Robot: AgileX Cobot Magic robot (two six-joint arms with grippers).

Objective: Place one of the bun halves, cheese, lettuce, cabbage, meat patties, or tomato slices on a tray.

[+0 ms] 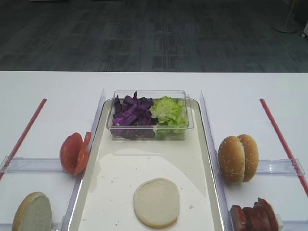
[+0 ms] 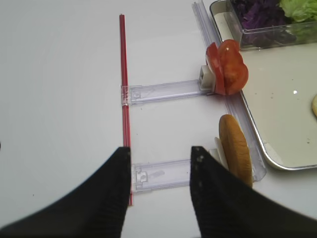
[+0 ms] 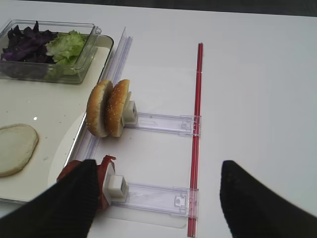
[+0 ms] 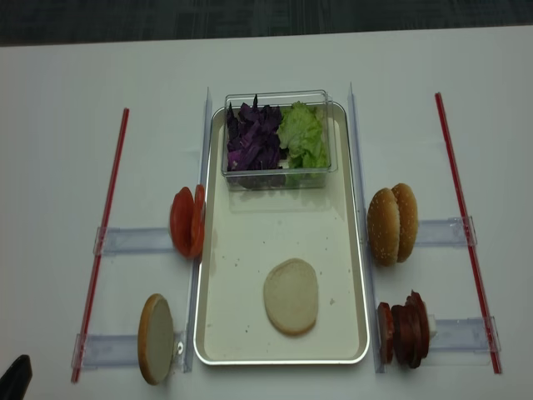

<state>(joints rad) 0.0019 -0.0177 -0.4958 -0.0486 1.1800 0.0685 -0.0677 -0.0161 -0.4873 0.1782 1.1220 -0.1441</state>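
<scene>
Metal tray (image 4: 212,250) holds one bun half (image 4: 291,296); both claws, parted and empty, hang clear of the upright tomato slices (image 4: 186,221).

A smooth white desk (image 1: 48,86) is seen under even, soft light. Behind it, dark grey patterned carpet floor (image 1: 144,33) is spread, and a pale round stand base (image 1: 287,26) is glimpsed at the far right.
</scene>
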